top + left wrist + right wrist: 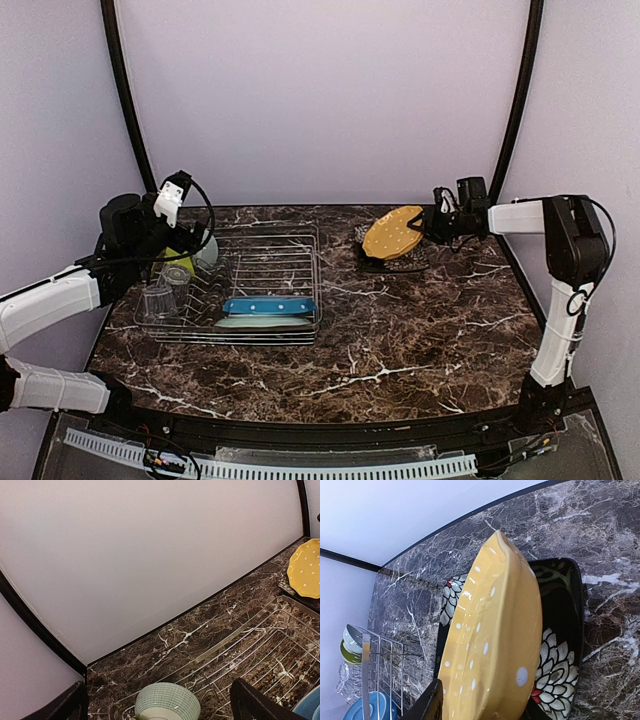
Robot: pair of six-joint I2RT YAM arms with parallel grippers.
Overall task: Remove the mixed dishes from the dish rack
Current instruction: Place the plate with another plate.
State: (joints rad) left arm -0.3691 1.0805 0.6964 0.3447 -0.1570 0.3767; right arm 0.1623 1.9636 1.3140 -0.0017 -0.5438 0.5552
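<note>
The silver dish rack [262,262] stands at the table's left. It holds a blue dotted plate [268,306] and a pale-green flower plate [262,322] at its front, two clear glasses [165,292] at its left, and a pale-green bowl [207,250] with a yellow-green bowl [178,264] at its back left. My left gripper [188,240] hovers open over the pale-green bowl [167,702], its fingers [252,704] wide on either side. My right gripper [425,225] is opening around the yellow dotted plate [495,640], which is still tilted over the black square plate [560,650].
The black square plate [392,263] lies at the back right of the marble table [400,340], near the back wall. The rack [260,645] has bare wires in its middle and right part. Black curved frame posts [520,100] stand at both back corners.
</note>
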